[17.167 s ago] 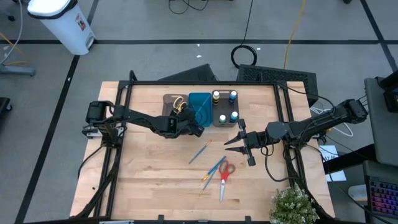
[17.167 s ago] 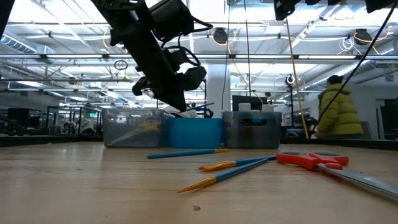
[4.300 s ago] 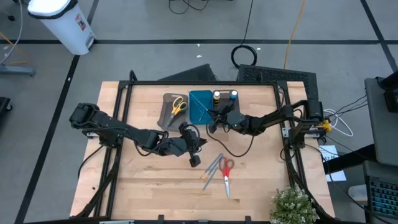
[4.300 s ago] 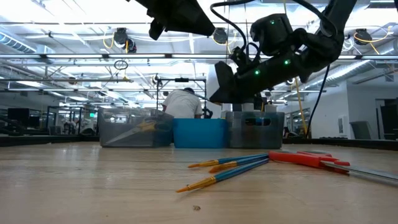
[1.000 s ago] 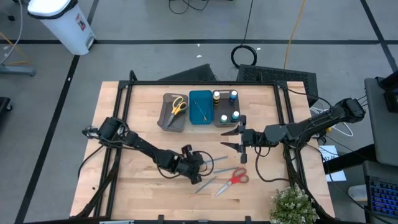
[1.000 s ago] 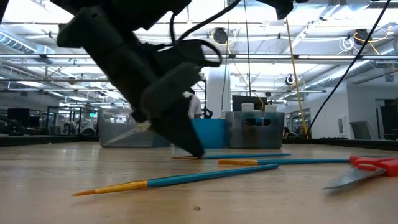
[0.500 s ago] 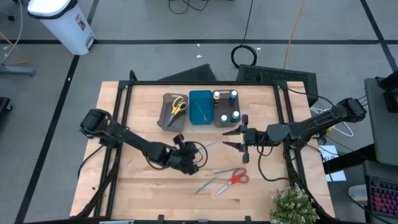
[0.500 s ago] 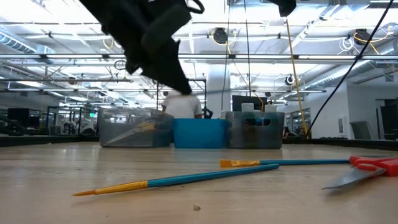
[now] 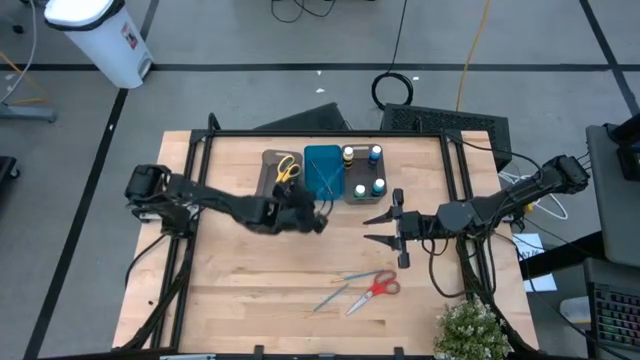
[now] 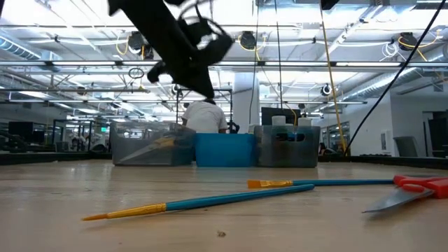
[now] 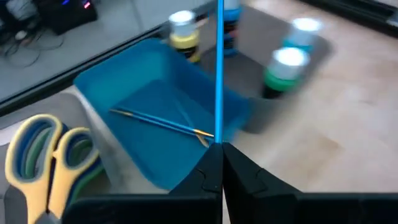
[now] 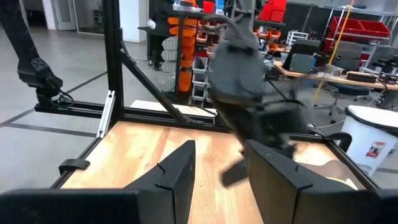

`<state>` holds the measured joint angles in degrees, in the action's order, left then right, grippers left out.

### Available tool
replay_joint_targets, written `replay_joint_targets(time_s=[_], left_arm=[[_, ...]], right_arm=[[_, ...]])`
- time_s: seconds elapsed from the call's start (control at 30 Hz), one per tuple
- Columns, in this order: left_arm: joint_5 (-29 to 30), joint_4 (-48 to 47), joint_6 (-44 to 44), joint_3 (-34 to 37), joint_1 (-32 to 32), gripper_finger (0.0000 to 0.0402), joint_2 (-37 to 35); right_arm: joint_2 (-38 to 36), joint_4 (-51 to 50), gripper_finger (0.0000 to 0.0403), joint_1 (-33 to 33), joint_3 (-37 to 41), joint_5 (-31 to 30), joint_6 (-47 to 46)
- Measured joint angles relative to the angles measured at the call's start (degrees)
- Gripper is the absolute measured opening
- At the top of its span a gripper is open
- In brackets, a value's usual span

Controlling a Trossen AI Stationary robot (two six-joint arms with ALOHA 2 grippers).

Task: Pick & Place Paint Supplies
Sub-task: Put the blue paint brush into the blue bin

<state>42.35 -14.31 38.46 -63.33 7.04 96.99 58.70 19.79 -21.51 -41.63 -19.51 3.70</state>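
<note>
Finding 1: your left gripper point(image 11: 219, 163) is pinched tight on 1 blue brush point(image 11: 219, 68), which stands straight out from the closed tips in the left wrist view. In the high view that gripper point(image 9: 314, 217) hangs above centre, just below the blue tray point(image 9: 322, 184).

Finding 2, the relation that governs the drop: the tray point(image 11: 106, 87) lies directly ahead of the tips, toward the top of the overhead frame. Brushes already rest in it, lying across the floor at an angle to the held one. The left arm is the nearer arm. In my judgement you need only a short advance and a tilt so the held brush comes down lengthwise inside the walls.

Finding 3: your right gripper point(image 9: 379, 228), right of centre in the high view, waits with its fingers apart and nothing between them.

Finding 4: the yellow-handled scissors point(image 9: 287, 167) sit in the grey tray point(image 9: 267, 187); 4 bottles point(image 9: 363, 172) stand in the third tray. Red scissors point(image 9: 375, 290) and 2 loose brushes point(image 10: 198, 202) remain on the wooden table point(image 9: 240, 290), lower centre.

Finding 5: the room behind is an open workshop; a person point(image 10: 204, 115) shows beyond the trays.
</note>
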Motion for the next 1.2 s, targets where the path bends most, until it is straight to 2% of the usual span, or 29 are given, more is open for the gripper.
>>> replay_joint_targets(time_s=[0.13,0.3,0.4,0.87,1.03,1.2], left_arm=[[-1.12,0.92,0.65,0.02,-4.81,0.0000,0.55],[-6.14,2.65,1.78,-0.03,-9.45,0.0002,1.18],[-6.56,2.39,2.79,0.00,-11.38,0.0003,1.93],[-8.94,5.08,3.68,-0.02,-13.02,0.0004,7.51],[-8.93,5.19,1.32,-0.02,-13.02,0.0037,7.51],[-9.98,5.50,-2.49,-0.03,-12.32,0.0091,5.33]], right_arm=[[0.00,-0.14,0.0130,0.02,0.00,-0.09,0.02],[0.00,-0.44,0.0130,0.02,0.00,-0.09,0.24],[0.00,-0.72,0.0130,0.02,0.00,-0.09,0.46],[0.00,-0.96,0.0130,0.02,0.02,-0.11,0.44],[0.00,-0.94,0.0130,0.02,0.02,-0.11,0.44],[0.00,-1.02,0.0130,0.02,0.02,-0.11,0.44]])
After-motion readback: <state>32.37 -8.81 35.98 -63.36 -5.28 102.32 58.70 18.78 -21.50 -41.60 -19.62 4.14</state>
